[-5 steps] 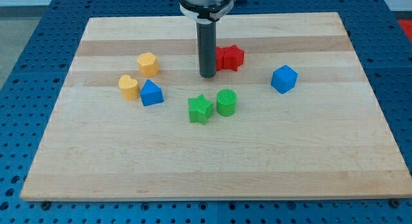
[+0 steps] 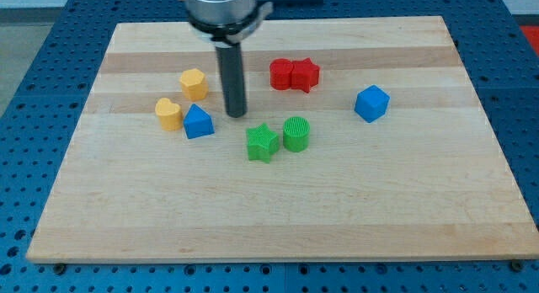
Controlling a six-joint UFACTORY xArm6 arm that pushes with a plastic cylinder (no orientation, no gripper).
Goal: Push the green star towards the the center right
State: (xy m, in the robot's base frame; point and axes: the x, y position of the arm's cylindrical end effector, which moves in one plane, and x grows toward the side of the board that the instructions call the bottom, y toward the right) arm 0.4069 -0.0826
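The green star (image 2: 262, 143) lies on the wooden board (image 2: 278, 200) near the middle, touching or almost touching a green cylinder (image 2: 296, 134) on its right. My tip (image 2: 237, 115) stands above and to the left of the green star, with a small gap between them, and to the right of a blue block (image 2: 199, 123).
Two red blocks (image 2: 294, 75) sit side by side toward the view's top. A blue cube-like block (image 2: 371, 103) lies at the centre right. Two yellow blocks (image 2: 193, 82), (image 2: 168, 113) lie at the left beside the blue block.
My tip has moved to the view's left and slightly down, away from the red blocks toward the blue block. No block has moved.
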